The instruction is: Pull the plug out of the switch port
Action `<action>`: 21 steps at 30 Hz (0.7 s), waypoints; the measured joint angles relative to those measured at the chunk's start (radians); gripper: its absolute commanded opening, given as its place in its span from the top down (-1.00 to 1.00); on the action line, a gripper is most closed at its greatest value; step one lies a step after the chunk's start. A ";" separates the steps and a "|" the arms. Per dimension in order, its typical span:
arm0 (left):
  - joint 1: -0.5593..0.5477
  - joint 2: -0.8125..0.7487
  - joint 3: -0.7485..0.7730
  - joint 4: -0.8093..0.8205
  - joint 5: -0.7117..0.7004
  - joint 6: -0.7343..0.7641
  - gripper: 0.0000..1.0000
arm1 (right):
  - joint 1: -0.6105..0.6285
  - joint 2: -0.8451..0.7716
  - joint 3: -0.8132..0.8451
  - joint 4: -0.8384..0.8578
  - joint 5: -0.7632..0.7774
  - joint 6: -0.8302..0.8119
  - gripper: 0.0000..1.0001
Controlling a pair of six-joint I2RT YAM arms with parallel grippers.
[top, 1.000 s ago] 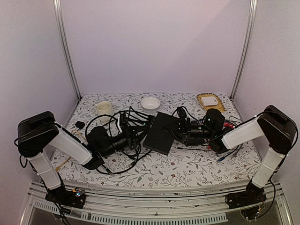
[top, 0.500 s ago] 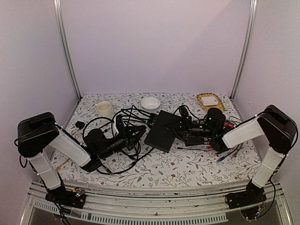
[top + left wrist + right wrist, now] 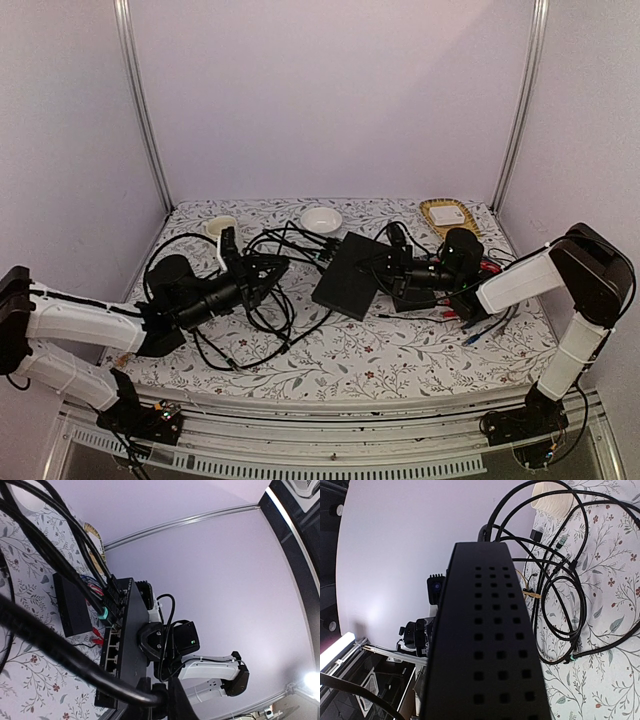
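Booth: plain lilac walls (image 3: 330, 100). Surface: floral-print table (image 3: 400, 350). Centre: the switch (image 3: 348, 276), black, right edge clamped in the right gripper (image 3: 388, 268). Just left, apart from it: left gripper (image 3: 272, 268), pinched on a black cable (image 3: 65, 652). Rear: white bowl (image 3: 321, 219).

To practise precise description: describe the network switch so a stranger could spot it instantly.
Above the floral table, look centre, just in front of the white bowl. The switch is the flat black box with cables plugged into its edge.
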 measured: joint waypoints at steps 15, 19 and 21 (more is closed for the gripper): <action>0.059 -0.627 -0.010 -0.837 -0.139 0.117 1.00 | -0.003 0.000 0.000 -0.011 0.029 -0.027 0.97; 0.061 -0.739 -0.013 -0.988 -0.185 0.101 1.00 | -0.004 0.000 0.002 -0.051 0.050 -0.058 0.97; 0.061 -0.788 -0.013 -1.070 -0.209 0.081 1.00 | -0.005 -0.001 0.006 -0.077 0.062 -0.078 0.97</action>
